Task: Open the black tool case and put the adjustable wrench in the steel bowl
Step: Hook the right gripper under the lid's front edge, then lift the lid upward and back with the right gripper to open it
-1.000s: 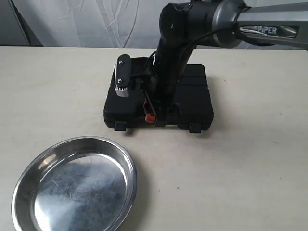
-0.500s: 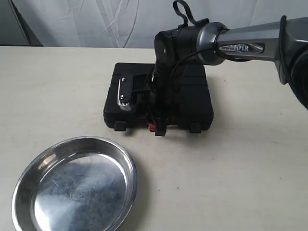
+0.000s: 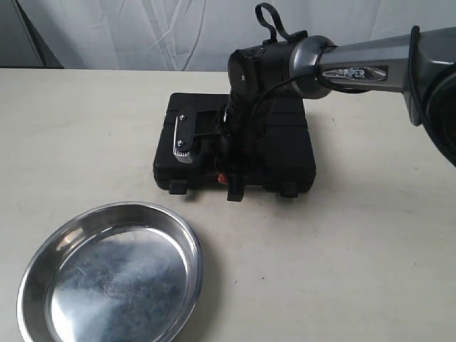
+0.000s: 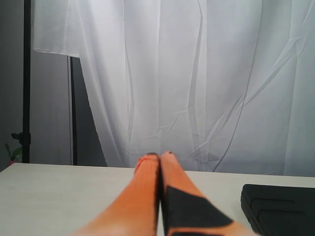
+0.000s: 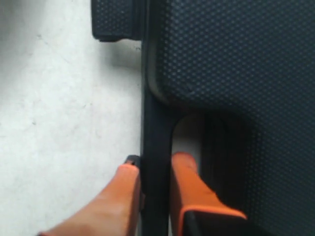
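The black tool case [image 3: 285, 146] lies closed on the table, so the adjustable wrench is hidden. My right gripper [image 3: 234, 187] reaches down at the case's front edge. In the right wrist view its orange fingers [image 5: 155, 164] press both sides of the case's handle bar [image 5: 156, 128], shut on it. The steel bowl [image 3: 110, 274] sits in front of the case, to the left, and holds nothing. My left gripper [image 4: 160, 156] is shut with nothing in it, hovering over the table; a corner of the case [image 4: 278, 209] shows beside it.
Two latches [image 3: 178, 187] [image 3: 288, 189] stick out from the case's front edge; one shows near the fingers [image 5: 115, 22]. The pale table [image 3: 356, 271] spreads to the right of the bowl. A white curtain [image 4: 197, 73] hangs behind.
My right arm has dropped a little, carrying the gripper down to the handle at the case's front edge. Bowl and case have not moved.
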{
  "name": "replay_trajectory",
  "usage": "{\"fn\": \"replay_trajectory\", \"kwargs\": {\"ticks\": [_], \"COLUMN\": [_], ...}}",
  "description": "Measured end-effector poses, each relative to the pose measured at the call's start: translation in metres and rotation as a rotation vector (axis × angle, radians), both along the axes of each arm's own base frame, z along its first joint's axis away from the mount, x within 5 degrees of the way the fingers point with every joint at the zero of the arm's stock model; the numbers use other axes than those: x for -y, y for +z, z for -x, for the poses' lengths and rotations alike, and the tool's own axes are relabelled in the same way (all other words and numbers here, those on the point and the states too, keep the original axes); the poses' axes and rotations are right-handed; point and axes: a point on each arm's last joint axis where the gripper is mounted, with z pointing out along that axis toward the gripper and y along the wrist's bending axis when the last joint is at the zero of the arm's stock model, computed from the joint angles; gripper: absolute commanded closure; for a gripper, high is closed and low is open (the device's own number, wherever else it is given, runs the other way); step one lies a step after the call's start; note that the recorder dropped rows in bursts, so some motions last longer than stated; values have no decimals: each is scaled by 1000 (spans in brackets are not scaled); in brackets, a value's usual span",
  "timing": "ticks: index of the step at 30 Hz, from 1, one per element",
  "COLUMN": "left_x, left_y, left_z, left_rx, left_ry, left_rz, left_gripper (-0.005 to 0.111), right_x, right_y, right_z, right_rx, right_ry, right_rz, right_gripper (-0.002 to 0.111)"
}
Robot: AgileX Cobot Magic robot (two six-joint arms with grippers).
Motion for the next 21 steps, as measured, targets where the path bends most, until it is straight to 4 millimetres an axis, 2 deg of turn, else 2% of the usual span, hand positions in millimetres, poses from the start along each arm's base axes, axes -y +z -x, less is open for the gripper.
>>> {"fn": "replay_trajectory", "kwargs": {"ticks": [6,14,21], "left_x": [0,0,0], "left_y": [0,0,0], "left_z": [0,0,0], "left_rx": [0,0,0], "left_ry": [0,0,0], "left_rz": [0,0,0], "left_gripper": [106,106,106], "right_x": [1,5,7], "right_y": [5,50,76], "right_z": [1,5,6], "right_rx": [-4,75,154], "right_ry": [-7,-6,-6], "right_rz": [2,-42,-86], "right_gripper": [109,109,109]}}
